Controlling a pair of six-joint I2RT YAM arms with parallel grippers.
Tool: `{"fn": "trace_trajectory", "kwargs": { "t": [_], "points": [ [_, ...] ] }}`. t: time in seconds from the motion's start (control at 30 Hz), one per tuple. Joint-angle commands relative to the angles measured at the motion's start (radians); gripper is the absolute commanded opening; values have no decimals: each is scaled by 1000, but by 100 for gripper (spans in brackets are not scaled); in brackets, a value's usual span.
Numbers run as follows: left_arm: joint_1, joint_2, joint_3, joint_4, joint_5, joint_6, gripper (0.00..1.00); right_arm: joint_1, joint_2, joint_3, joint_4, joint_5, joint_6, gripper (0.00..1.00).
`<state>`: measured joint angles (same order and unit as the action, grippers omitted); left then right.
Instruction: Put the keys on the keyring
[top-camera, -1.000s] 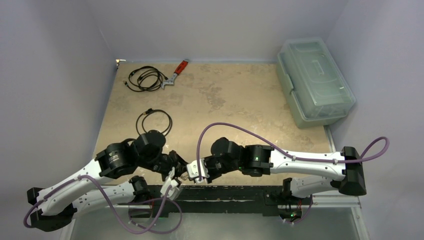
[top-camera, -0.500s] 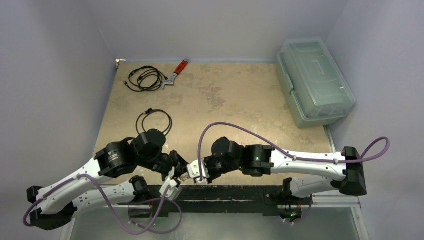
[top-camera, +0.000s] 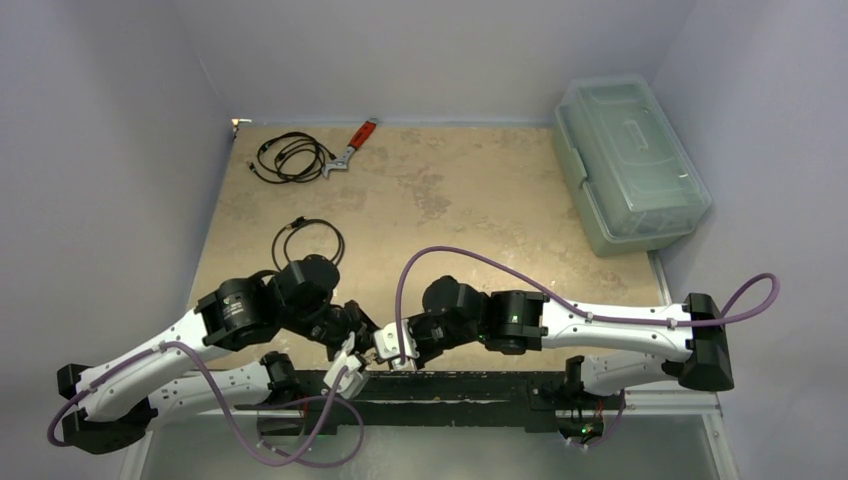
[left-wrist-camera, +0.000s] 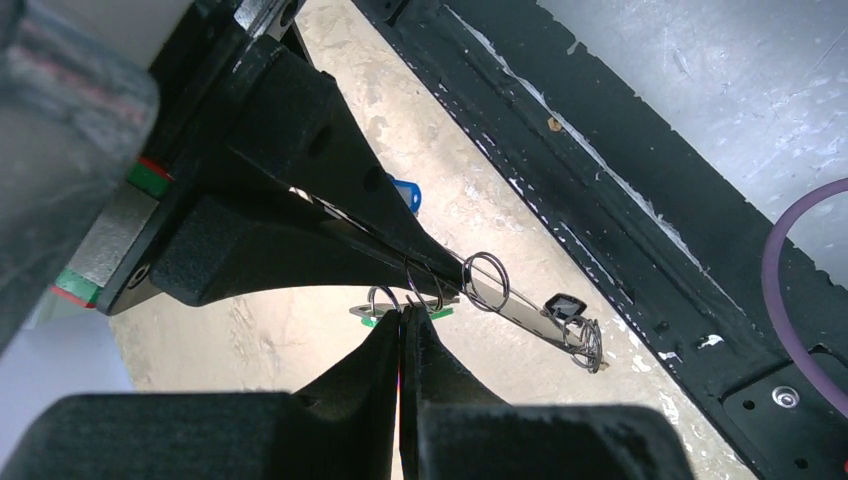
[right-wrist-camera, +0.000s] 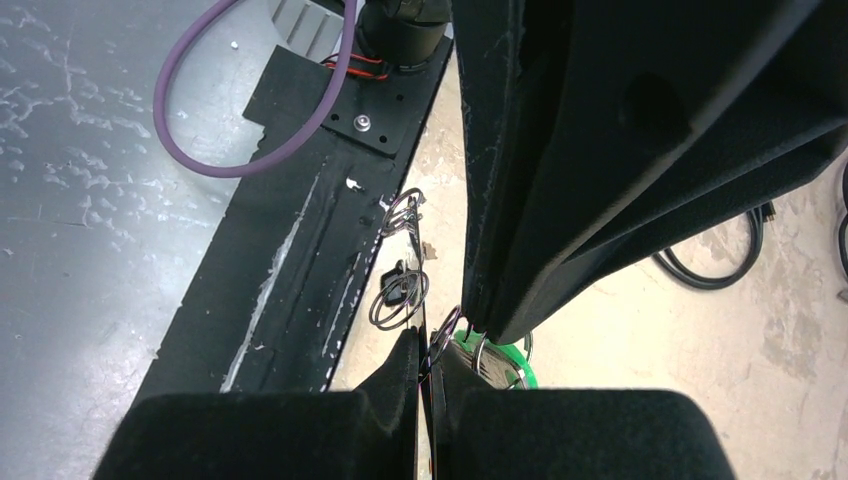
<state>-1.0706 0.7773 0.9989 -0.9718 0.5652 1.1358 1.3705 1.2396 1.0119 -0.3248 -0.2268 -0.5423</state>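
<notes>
Evidently we are mid-threading. The left gripper (left-wrist-camera: 401, 322) is closed tight on what looks like the tiny metal key with a green plastic tag (right-wrist-camera: 497, 366), which pokes out on both sides of its tips. The right gripper (right-wrist-camera: 427, 350), also fully closed, pinches the large thin grey metal keyring (left-wrist-camera: 520, 305). The 2 grippers meet tip to tip well above the counter (top-camera: 480, 190), right at its near edge.

The keyring runs away from the left gripper toward the black mounting rail (left-wrist-camera: 640, 230). The small dark key with a white mark (left-wrist-camera: 564, 307) appears to hang from it already. The blue-tagged key (left-wrist-camera: 403, 193) lies on the counter just behind the right gripper, so we judge at least 1 key is not yet on.

Next, we think, the green key's small split ring must be eased onto the keyring's wire. That calls for very fine alignment while both grips hold. The crowding of fingers hides the join, and the small rings dangling beside the tips could snag.

Well beyond both grippers lie a red-handled wrench (top-camera: 352, 147), 2 coiled black cables (top-camera: 292, 157) and a clear plastic lidded box (top-camera: 630, 165), none of them in the way.
</notes>
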Motion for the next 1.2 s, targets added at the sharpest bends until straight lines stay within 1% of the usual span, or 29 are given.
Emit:
{"fn": "trace_trajectory", "kwargs": {
  "t": [0.0,0.17,0.43,0.57,0.97,1.17],
  "points": [
    [-17,9,52,-24,63,-26,0,2,-28,32,59,22,-3,0],
    [-17,16,71,-63,75,-38,0,2,-43,31,58,67,4,0],
    [-20,7,79,-93,118,-40,0,2,-38,49,46,85,4,0],
    [-26,7,65,-70,81,-87,0,2,-29,67,21,114,-1,0],
    [-32,-47,30,-46,-80,-135,0,7,-39,70,-13,93,8,0],
    [-32,-66,14,-46,-92,-142,0,14,-50,63,2,104,8,0]
  ]
}}
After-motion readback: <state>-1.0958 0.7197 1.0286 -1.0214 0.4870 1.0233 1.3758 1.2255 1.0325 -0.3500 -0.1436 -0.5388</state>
